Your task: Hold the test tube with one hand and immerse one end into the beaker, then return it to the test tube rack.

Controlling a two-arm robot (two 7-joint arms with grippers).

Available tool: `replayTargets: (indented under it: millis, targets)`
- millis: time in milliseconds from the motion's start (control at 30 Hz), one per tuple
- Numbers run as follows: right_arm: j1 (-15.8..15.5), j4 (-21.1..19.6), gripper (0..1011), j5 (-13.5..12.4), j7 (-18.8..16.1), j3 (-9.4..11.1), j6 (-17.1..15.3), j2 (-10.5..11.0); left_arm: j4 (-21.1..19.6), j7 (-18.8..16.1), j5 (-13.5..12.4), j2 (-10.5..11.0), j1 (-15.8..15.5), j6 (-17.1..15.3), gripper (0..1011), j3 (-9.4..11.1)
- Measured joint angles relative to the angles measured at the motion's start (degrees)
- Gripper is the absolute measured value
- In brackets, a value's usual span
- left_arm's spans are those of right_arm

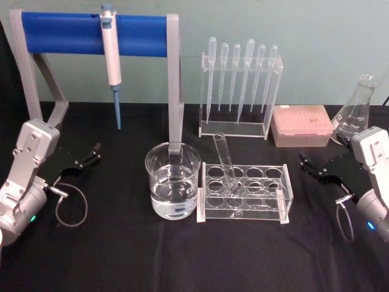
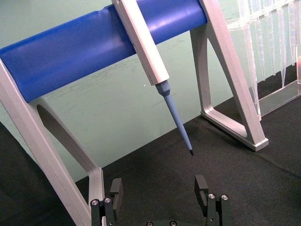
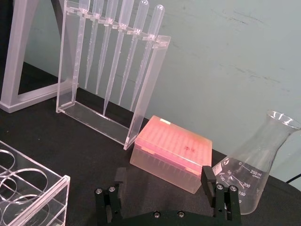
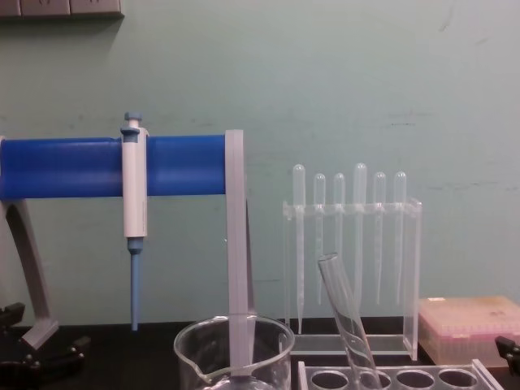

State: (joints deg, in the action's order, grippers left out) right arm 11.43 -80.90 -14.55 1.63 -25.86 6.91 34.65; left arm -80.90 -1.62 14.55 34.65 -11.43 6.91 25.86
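Observation:
The test tube [image 1: 226, 163] is a clear glass tube leaning in a clear acrylic rack [image 1: 285, 182] at table centre, its open rim up and tilted to the left. In the chest view the test tube [image 4: 345, 313] rises out of the rack. The beaker [image 1: 173, 181], wide and partly filled with clear liquid, stands just left of the rack; its spout shows in the chest view, beaker [image 4: 234, 349]. My left gripper [image 1: 85, 159] rests open at the far left, holding nothing; left gripper [image 2: 159, 188]. My right gripper [image 1: 316, 169] rests open at the far right, also holding nothing; right gripper [image 3: 162, 188].
A grey stand with a blue bar [image 1: 61, 33] at the back left holds a hanging micropipette [image 1: 110, 58]. Behind the tube rack stands an acrylic holder of plastic pipettes [image 1: 240, 85]. A pink tip box [image 1: 302, 126] and an Erlenmeyer flask [image 1: 355, 112] sit at the back right.

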Motion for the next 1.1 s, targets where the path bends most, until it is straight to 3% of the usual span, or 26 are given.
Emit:
replayTargets:
  millis: [1100]
  targets:
    - [0.00, 0.00, 1003, 0.01, 0.00, 0.00, 0.00, 0.00, 0.00, 0.00, 0.00, 0.00, 0.00, 0.00, 1000, 0.00]
